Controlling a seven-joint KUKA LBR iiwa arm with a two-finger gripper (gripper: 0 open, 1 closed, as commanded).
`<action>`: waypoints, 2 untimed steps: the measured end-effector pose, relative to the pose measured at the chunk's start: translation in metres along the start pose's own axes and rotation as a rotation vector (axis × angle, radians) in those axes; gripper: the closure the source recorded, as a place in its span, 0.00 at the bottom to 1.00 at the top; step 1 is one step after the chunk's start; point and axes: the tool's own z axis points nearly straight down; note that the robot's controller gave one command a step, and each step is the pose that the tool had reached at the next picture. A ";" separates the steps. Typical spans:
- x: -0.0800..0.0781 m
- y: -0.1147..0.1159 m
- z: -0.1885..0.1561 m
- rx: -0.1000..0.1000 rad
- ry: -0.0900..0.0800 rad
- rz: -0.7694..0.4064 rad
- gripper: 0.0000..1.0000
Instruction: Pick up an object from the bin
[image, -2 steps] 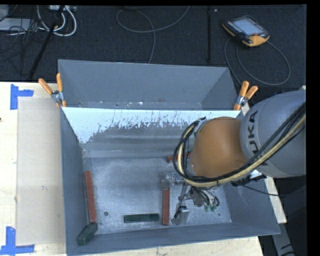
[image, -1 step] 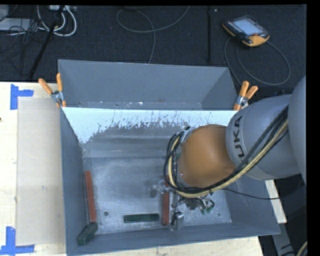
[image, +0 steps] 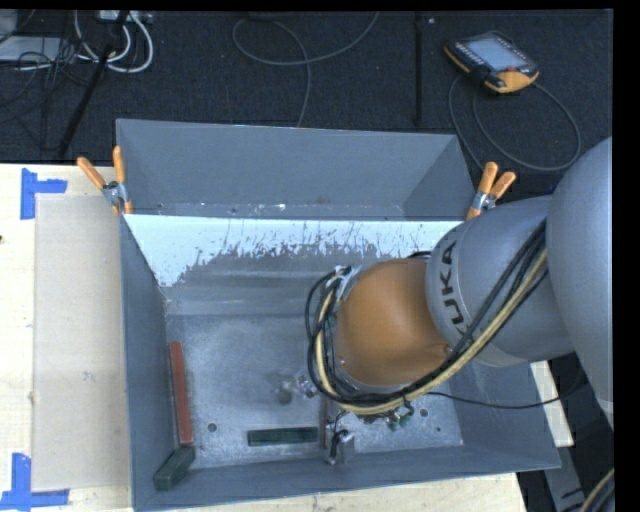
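Observation:
My gripper (image: 336, 443) reaches down near the bin's front wall, below the arm's orange cover. Its tip stands right at the right end of a flat dark green bar (image: 282, 437) lying along the front of the floor. Whether it touches the bar cannot be told. A small grey metal piece (image: 287, 386) lies on the floor a little behind and to the left of the gripper. A small green bit (image: 399, 421) shows just right of the gripper, partly under the cables.
A long red-brown stick (image: 180, 393) lies along the left wall. A dark green block (image: 173, 468) sits in the front left corner. The arm's cover and cables hide the floor at middle right.

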 end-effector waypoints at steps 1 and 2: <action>-0.013 0.021 0.017 -0.003 0.006 0.126 1.00; -0.013 0.021 0.017 -0.003 0.006 0.126 1.00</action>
